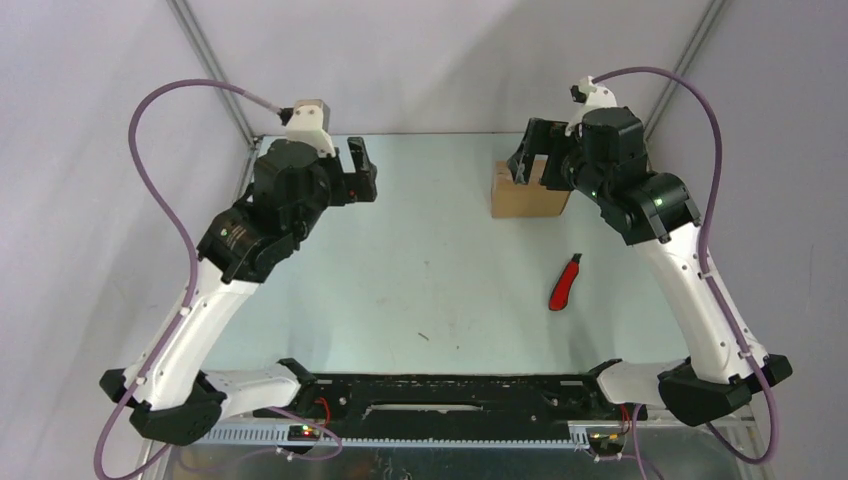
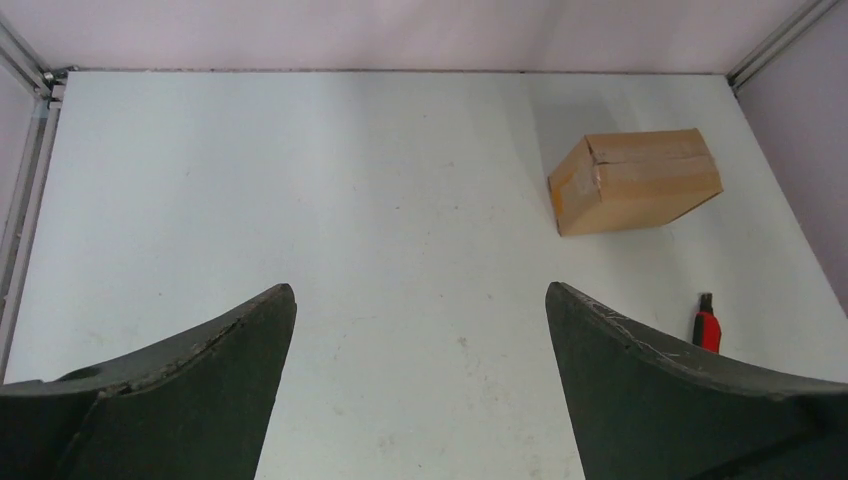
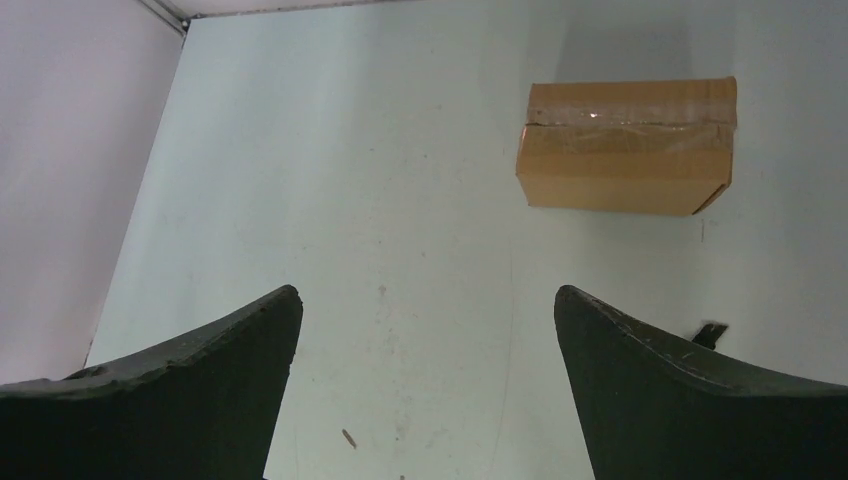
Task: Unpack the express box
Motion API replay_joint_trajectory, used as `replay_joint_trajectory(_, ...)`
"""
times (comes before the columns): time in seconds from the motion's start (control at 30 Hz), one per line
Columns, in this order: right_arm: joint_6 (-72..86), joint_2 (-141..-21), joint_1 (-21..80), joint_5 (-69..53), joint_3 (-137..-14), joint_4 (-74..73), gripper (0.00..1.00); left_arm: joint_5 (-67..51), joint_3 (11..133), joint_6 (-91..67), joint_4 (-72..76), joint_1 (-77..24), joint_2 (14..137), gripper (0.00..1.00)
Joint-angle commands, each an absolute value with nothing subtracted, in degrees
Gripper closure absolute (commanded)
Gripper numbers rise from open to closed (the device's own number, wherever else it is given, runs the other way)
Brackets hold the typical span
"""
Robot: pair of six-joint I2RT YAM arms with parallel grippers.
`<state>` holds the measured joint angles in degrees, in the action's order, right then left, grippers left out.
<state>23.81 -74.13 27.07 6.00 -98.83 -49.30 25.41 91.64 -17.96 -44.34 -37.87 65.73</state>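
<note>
The express box (image 1: 527,198) is a small brown carton, taped shut along its top seam, lying at the far right of the table. It also shows in the left wrist view (image 2: 635,180) and the right wrist view (image 3: 628,145). My right gripper (image 1: 532,163) hovers much higher than the box, open, and partly hides its far edge from the top camera. Only bare table shows between its fingers (image 3: 427,290). My left gripper (image 1: 360,172) hangs at the far left, well apart from the box. It is open and empty too (image 2: 420,290).
A red-handled knife (image 1: 565,283) lies on the table nearer than the box, also visible at the right edge of the left wrist view (image 2: 706,326). Metal frame posts (image 1: 215,70) and pale walls close the table's far corners.
</note>
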Motion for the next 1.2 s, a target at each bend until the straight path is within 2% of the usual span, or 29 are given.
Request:
replay_joint_trajectory(0.0, 24.6, -72.9, 25.0, 4.8, -97.5, -45.6, 0.00, 26.5, 92.7, -18.3, -43.6, -37.9, 62.3, 0.02)
replay_joint_trajectory(0.17, 24.9, -77.6, 19.4, 7.0, -96.4, -42.4, 0.00, 27.9, 86.5, -17.8, -44.2, -37.5, 59.0, 0.02)
replay_joint_trajectory(0.4, 23.8, -82.4, 11.5, 11.6, -94.0, -35.0, 0.00, 11.5, 76.2, -21.5, -41.0, -27.9, 54.4, 0.02)
replay_joint_trajectory(0.6, 23.0, -86.6, 4.2, 12.0, -93.6, -30.5, 0.00, 6.9, 73.1, -22.4, -39.0, -26.8, 54.2, 0.02)
replay_joint_trajectory(0.77, 22.4, -90.4, -1.6, 9.3, -93.9, -26.7, 0.00, 5.2, 71.9, -23.3, -37.3, -26.3, 54.5, 0.02)
replay_joint_trajectory(0.87, 23.3, -95.7, -4.2, 2.9, -96.0, -25.2, 0.00, 3.8, 71.8, -23.7, -36.5, -26.1, 55.1, 0.02)
replay_joint_trajectory(1.0, 23.6, -104.5, -4.2, -4.5, -100.3, -23.4, 0.00, 2.5, 71.8, -24.2, -35.7, -25.9, 55.9, 0.02)
replay_joint_trajectory(1.17, 23.9, -116.1, -3.2, -7.5, -107.7, -22.0, 0.00, 1.6, 71.9, -24.8, -35.7, -25.6, 56.6, 0.02)
